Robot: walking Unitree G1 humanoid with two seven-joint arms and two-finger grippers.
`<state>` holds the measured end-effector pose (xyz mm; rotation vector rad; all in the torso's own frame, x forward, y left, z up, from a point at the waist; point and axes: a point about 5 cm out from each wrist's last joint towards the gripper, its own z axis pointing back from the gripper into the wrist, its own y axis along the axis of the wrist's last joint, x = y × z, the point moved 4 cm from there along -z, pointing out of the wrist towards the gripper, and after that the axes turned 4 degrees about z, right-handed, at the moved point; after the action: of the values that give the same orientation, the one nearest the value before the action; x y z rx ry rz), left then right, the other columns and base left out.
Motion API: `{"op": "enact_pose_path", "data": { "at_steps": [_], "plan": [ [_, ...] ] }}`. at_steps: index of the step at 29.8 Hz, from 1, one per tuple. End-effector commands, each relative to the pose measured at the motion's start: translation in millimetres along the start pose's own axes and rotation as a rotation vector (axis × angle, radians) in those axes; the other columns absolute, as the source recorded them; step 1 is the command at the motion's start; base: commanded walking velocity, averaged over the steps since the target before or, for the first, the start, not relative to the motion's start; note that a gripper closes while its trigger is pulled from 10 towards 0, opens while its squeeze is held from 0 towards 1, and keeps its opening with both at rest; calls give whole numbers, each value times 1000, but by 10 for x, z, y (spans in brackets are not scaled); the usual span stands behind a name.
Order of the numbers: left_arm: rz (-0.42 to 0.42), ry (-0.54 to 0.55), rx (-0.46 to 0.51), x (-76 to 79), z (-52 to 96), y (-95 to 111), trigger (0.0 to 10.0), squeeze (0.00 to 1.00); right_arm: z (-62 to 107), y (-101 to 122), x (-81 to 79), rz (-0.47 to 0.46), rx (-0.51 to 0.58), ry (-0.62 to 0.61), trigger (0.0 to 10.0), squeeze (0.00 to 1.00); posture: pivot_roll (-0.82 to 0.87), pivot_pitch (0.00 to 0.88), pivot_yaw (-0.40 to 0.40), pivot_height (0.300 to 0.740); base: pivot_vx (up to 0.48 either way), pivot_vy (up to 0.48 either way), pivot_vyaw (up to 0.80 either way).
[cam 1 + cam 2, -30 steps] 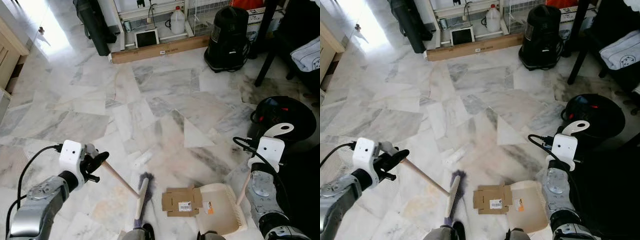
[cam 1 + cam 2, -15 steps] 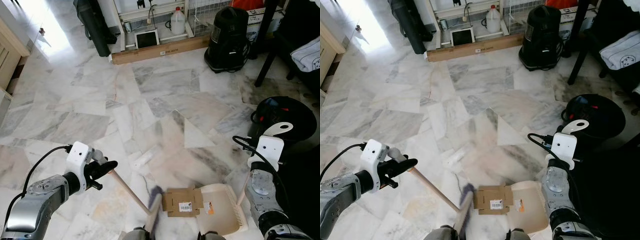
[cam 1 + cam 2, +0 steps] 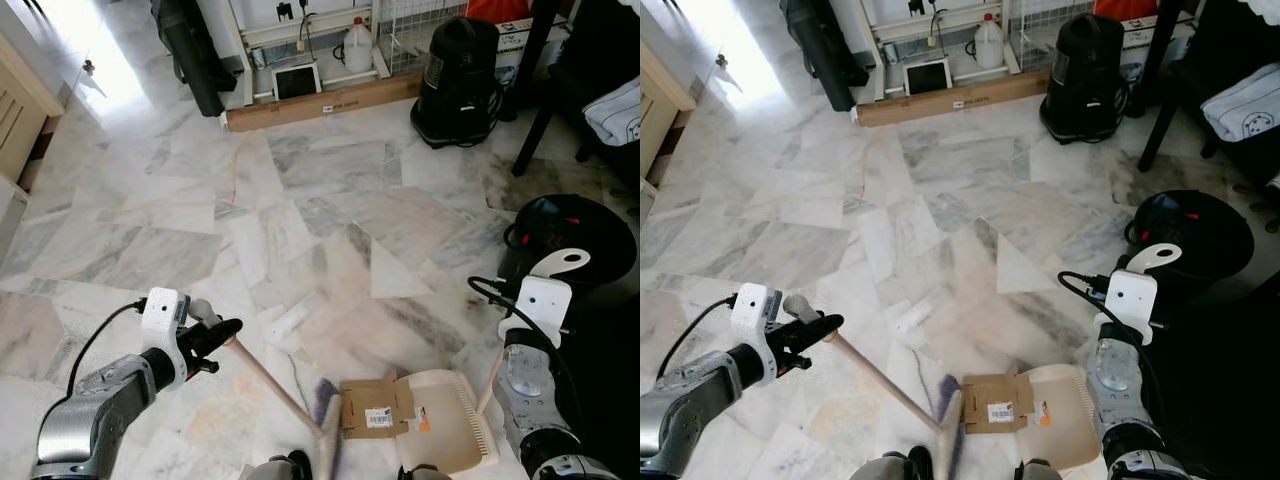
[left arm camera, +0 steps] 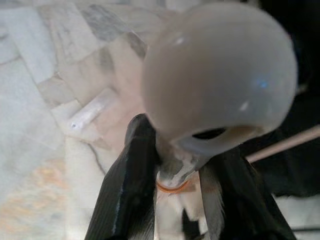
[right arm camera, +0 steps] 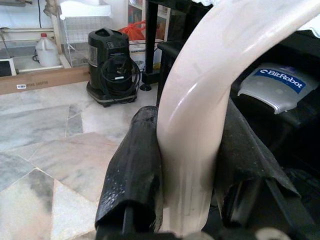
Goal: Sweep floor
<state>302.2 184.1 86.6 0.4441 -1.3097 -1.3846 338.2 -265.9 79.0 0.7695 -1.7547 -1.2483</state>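
Grey-veined white marble floor (image 3: 330,190), cream dustpan (image 3: 450,425), brown cardboard (image 3: 377,410), tan broom handle (image 3: 275,387), black vacuum (image 3: 458,68)

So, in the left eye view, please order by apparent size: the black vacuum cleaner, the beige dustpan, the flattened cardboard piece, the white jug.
1. black vacuum cleaner, though it stands farther away
2. beige dustpan, looks nearly as large
3. flattened cardboard piece
4. white jug

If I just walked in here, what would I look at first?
Probably the broom low in the middle, held by the left tool, its bristles right against a flat piece of cardboard that lies partly on the cream dustpan. The right tool holds the dustpan's handle. Farther back stands a black vacuum cleaner.
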Motion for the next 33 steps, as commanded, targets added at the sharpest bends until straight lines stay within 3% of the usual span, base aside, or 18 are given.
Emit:
{"op": "enact_pose_path", "data": {
  "at_steps": [1, 5, 16, 29, 32, 33],
  "plan": [
    [115, -67, -4, 78, -34, -75, 10000, 0, 132, -231, -18, 34, -94, 34, 10000, 0, 102, 190, 142, 740, 0, 0, 0],
    [197, -81, 68, 114, -93, 47, 10000, 0, 114, -207, -42, 28, -90, 40, 10000, 0, 101, 198, 136, 740, 0, 0, 0],
    [327, -112, 167, 126, -79, 254, 10000, 0, 132, -207, -100, 15, -95, 53, 10000, 0, 111, 199, 136, 740, 0, 0, 0],
    [360, -177, 183, 235, -124, 354, 10000, 0, 110, -176, -155, -4, -95, 65, 10000, 0, 114, 167, 140, 740, 0, 0, 0],
    [342, -155, 256, 214, -116, 498, 10000, 0, 112, -174, -170, -15, -96, 72, 10000, 0, 112, 159, 141, 740, 0, 0, 0],
    [332, -104, 332, 142, -101, 652, 10000, 0, 114, -176, -173, -19, -98, 73, 10000, 0, 115, 157, 141, 740, 0, 0, 0]
  ]
}}
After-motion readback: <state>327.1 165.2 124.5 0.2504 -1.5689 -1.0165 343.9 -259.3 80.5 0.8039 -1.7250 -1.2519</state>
